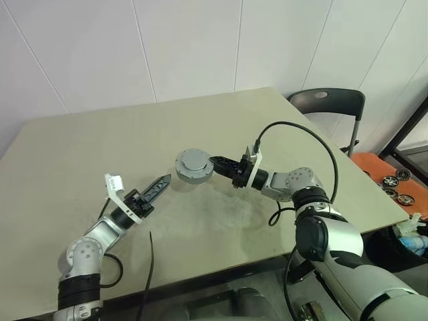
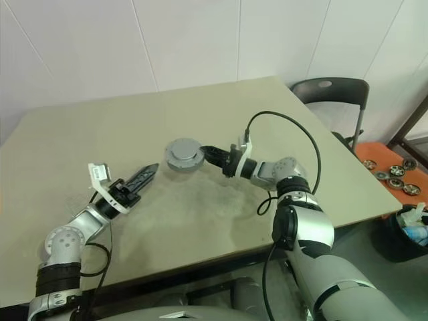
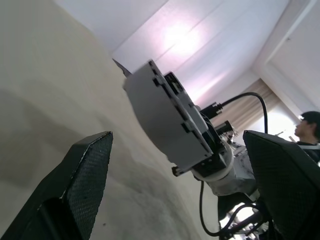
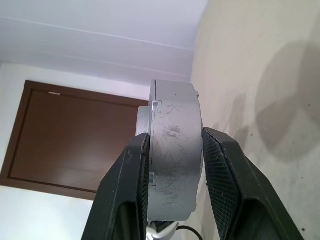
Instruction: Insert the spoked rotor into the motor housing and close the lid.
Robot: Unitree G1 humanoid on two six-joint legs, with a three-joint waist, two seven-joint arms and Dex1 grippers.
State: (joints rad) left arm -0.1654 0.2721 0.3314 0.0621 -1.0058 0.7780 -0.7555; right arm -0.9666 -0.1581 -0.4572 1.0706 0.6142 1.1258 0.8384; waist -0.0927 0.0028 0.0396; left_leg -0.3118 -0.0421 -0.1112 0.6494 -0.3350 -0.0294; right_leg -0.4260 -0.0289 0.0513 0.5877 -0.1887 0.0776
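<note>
Left gripper (image 1: 162, 182) sits just short of the motor housing (image 1: 194, 165), fingers spread wide, holding nothing. Right gripper (image 1: 215, 164) is clamped across the housing's top and bottom faces at the rim, holding it just above the table (image 1: 87, 144), lid (image 1: 196, 158) seated on top. Rotor can't be seen, presumably inside. Looks like the closing step is done or nearly; next call: hand the housing to the left gripper and release.

left arm (image 1: 87, 251) low, fingers (image 3: 85, 180) spread | right arm (image 1: 294, 184) extended, fingers (image 4: 125, 190) clamped
</note>
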